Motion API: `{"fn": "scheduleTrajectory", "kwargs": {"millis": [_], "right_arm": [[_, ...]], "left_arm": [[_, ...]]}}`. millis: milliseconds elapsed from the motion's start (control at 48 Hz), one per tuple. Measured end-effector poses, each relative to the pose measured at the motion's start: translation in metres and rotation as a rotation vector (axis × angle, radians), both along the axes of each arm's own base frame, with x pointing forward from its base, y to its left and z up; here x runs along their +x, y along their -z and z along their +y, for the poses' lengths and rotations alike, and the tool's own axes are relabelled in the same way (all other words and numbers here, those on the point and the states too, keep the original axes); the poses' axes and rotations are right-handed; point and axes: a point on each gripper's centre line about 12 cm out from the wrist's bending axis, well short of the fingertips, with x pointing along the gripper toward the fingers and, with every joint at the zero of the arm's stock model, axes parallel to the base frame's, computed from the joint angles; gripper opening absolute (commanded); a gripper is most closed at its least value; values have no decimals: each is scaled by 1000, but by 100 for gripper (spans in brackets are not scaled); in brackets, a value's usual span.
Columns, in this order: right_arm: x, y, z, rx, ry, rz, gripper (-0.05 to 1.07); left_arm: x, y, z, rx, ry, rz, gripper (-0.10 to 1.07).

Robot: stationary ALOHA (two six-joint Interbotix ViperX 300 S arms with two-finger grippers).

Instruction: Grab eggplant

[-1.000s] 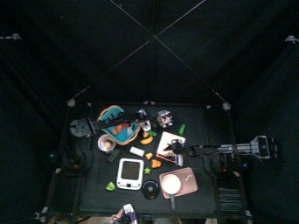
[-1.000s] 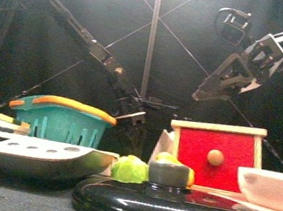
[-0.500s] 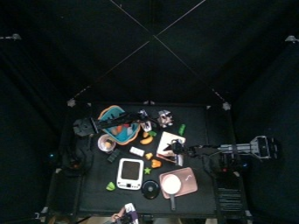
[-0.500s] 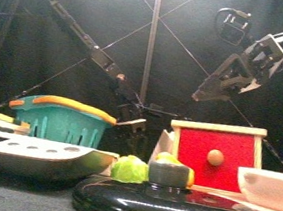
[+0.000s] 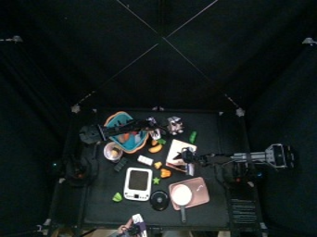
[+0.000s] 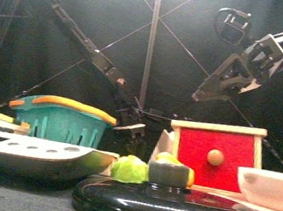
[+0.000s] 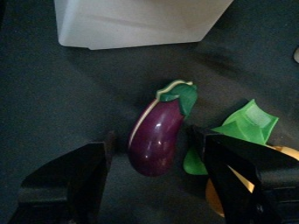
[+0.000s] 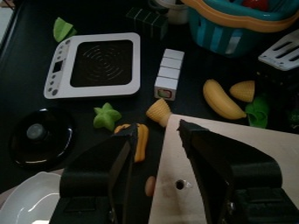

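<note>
Eggplant [image 7: 156,135] between open left pincer [image 7: 162,179] jaws, no legible writing

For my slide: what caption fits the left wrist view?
Open left fingers straddling a purple eggplant on the black table.

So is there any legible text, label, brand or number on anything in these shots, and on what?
None can be read.
White kitchen scale: dark display and markings on its end, too small to read.
White rectangular block: small marks on its end, blurred.
Purple eggplant: no marking.
</note>
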Motion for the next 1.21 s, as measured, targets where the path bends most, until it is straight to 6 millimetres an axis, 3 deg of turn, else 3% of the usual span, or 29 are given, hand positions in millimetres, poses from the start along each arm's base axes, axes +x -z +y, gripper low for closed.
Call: {"fn": "scheduleTrajectory", "kwargs": {"millis": [562, 1208], "right_arm": [[0, 0, 0, 0, -2, 0, 80], [0, 0, 0, 0, 0, 0, 80]], "left_arm": [[1, 7, 1, -7, -3, 7, 98], [1, 7, 0, -9, -2, 7, 81]]}}
